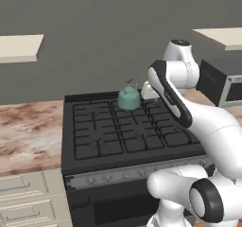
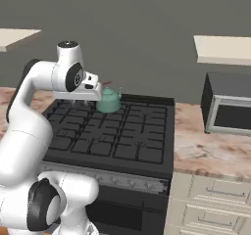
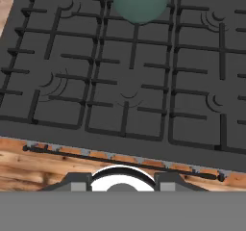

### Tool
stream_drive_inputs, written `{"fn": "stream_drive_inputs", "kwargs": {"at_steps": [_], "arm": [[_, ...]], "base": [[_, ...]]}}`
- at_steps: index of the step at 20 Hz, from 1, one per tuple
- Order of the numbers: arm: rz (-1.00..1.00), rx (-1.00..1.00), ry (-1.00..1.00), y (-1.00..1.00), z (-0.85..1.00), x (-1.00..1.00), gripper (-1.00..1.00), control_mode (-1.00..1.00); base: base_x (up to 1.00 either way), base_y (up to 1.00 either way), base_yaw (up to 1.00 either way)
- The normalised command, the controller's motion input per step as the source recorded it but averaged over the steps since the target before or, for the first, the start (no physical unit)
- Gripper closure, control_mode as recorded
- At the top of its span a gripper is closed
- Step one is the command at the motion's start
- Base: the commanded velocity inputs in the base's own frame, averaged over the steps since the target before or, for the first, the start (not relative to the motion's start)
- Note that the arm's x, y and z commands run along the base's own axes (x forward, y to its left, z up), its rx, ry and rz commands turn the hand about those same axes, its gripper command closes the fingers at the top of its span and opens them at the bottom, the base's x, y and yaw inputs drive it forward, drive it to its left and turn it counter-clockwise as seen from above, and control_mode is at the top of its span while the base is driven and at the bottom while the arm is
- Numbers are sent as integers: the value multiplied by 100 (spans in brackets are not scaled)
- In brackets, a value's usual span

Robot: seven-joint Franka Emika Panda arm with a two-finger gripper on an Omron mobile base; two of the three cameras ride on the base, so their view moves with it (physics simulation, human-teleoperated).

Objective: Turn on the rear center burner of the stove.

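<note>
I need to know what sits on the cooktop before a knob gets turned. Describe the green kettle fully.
The kettle is a small, squat, pale green vessel with a rounded body, a thin arched handle over the top and a short spout. Its finish looks matte, like enamel. It stands upright on the black grates at the rear centre of the stove, close to the back edge. From the hand view its top is cut off by the frame's upper edge. No flame can be seen beneath it, and nothing is seen touching it but the grate.
</note>
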Motion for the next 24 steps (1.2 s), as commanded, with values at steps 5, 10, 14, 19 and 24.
{"fn": "stream_drive_inputs", "kwargs": {"at_steps": [5, 10, 14, 19, 24], "arm": [[0, 0, 0, 0, 0, 0, -100, 100], [0, 0, 0, 0, 0, 0, -100, 100], [0, 0, 0, 0, 0, 0, -100, 100], [0, 0, 0, 0, 0, 0, -100, 100], [0, 0, 0, 0, 0, 0, -100, 100]], "base": [[-2, 42, 0], [-19, 99, -2], [-28, 66, -2], [-14, 1, 0], [-29, 0, 0]]}}
